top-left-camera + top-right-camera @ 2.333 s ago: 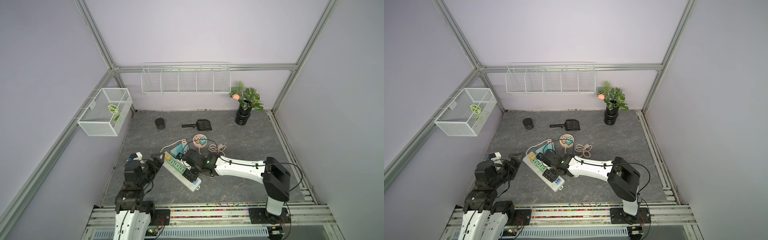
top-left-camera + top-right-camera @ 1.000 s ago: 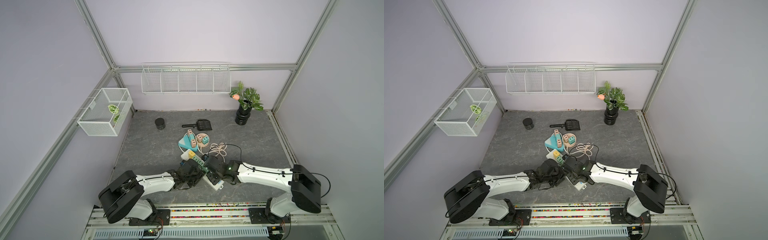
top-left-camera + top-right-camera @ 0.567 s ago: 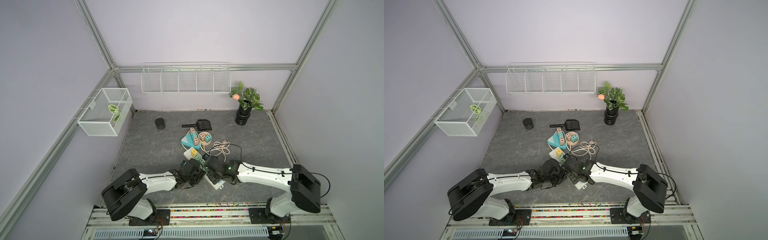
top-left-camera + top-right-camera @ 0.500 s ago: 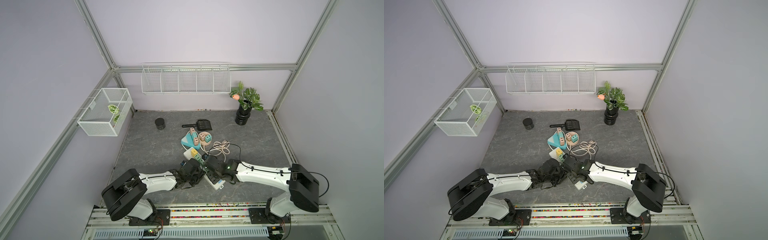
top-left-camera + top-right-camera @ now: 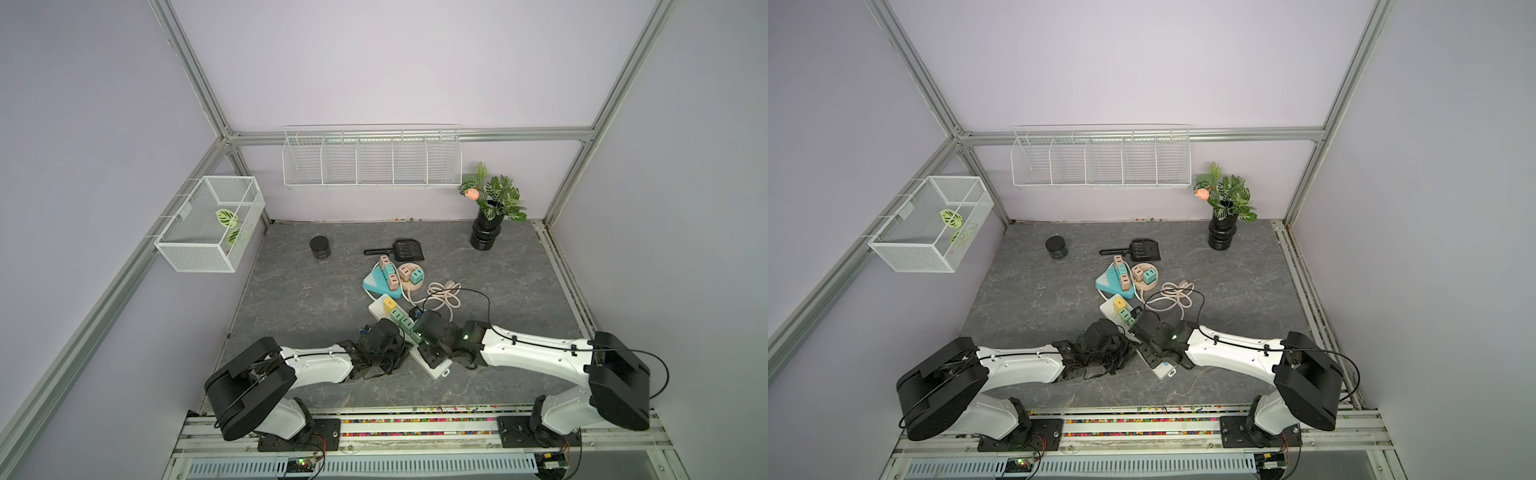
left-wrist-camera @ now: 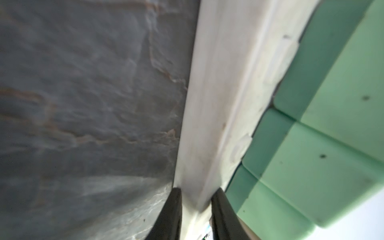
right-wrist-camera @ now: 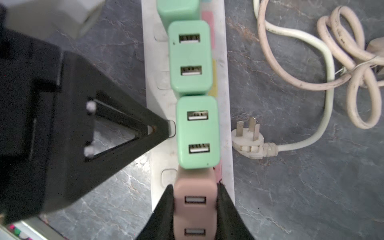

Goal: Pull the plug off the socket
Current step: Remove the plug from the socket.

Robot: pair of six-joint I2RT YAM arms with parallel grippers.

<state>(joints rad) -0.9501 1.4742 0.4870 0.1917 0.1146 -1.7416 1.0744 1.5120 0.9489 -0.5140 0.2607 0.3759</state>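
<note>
Watching my left gripper (image 6: 196, 195) finish closing, I see it now pinching the edge of the white power strip (image 6: 218, 93), bracing it on the counter (image 6: 83, 93). My right gripper (image 7: 195, 193) stays clamped on the pink plug (image 7: 194, 216), apparently still seated in the strip beside a green plug (image 7: 197, 133). A moment back the left arm was already at the strip, so pulling can begin.

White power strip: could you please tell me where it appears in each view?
Both top views: white plastic power strip, diagonal, below centre.
Left wrist: pale bar, its edge between the jaws.
Right wrist: under the pink square plug in the jaws.
Shared landmark: green square plugs.
</note>
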